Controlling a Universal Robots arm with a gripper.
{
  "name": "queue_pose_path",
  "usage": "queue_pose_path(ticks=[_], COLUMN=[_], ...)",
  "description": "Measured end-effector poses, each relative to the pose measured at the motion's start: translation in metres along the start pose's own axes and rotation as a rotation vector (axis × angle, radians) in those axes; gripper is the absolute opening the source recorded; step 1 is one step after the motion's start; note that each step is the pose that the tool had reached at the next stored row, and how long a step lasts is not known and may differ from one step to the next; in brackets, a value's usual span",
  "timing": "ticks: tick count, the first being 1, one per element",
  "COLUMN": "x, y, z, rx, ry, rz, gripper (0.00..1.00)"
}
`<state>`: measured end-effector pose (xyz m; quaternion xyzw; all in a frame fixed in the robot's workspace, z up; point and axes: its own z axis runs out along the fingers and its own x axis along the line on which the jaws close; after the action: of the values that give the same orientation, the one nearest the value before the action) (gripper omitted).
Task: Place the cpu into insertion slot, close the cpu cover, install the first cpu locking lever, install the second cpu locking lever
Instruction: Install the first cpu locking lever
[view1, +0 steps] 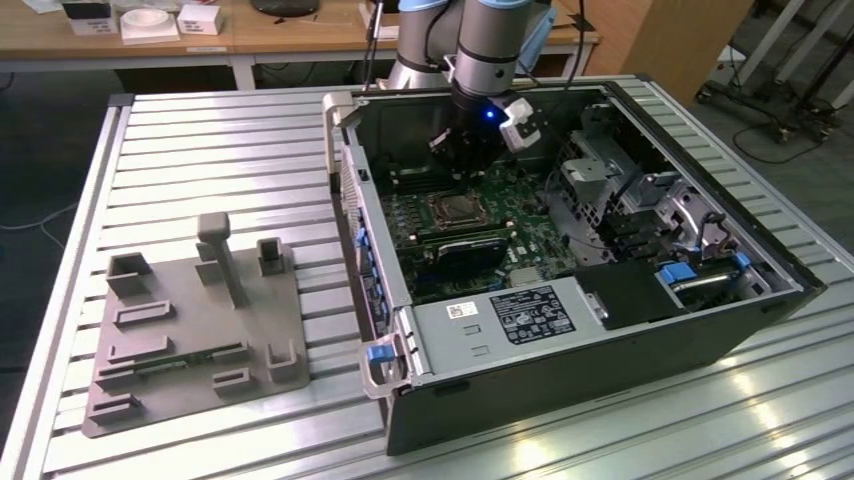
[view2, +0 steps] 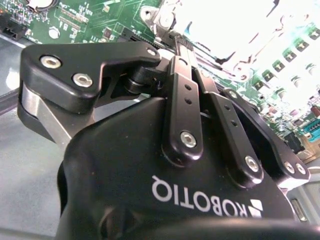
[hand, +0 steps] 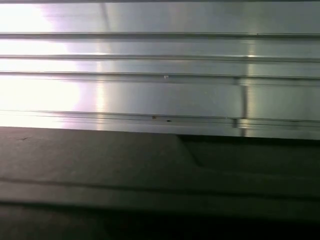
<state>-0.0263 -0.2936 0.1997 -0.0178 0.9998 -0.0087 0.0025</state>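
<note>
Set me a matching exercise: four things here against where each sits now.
Things: 1 gripper; 2 insertion slot; 3 grey fixture; 4 blue latch.
Places: A on the slatted table, at the exterior view's left of the case; B on the case's corner nearest the fixture; C set in the green board; D hanging over the board.
Pairs: 1-D; 2-C; 3-A; 4-B.

**Case (view1: 534, 385) right, fixture plate (view1: 200, 330) left**

Both rest on the slatted table (view1: 200, 150), the case toward the exterior view's right. Inside it lies the motherboard (view1: 534, 215); the gripper (view1: 455, 168) hangs just above its insertion slot (view1: 458, 208).
</note>
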Motion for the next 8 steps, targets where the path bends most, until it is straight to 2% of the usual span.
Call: queue_pose_path(ticks=[8], x=[0.0], y=[0.0], z=[0.0001], rx=[0.0049], ry=[0.0003], rz=[0.0], gripper=[0.1])
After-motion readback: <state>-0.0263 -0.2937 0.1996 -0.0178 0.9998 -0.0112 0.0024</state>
